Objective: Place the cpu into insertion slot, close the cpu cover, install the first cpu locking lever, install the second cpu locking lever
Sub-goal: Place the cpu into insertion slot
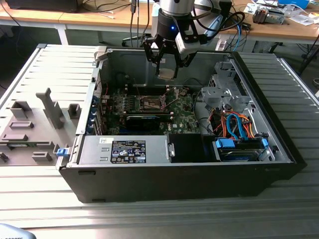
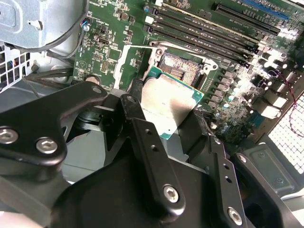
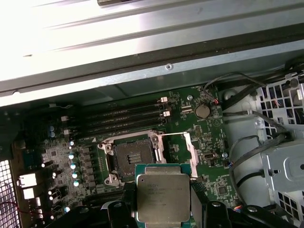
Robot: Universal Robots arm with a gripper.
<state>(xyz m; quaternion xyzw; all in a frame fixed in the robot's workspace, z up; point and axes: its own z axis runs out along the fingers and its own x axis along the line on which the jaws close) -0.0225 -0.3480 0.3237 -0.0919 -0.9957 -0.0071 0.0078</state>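
Observation:
My gripper hangs inside the open computer case, shut on the cpu, a thin pale silver square on a green carrier board. In both wrist views the cpu sits between the black fingers, above the board and apart from it. The insertion slot lies open just beyond the cpu, its dark pin field bare. The cpu cover is swung up beside the slot, standing on edge.
Black memory slots run along one side of the slot. A long black card and a grey labelled box lie nearer the case front. A drive cage and orange and blue cables fill the exterior view's right.

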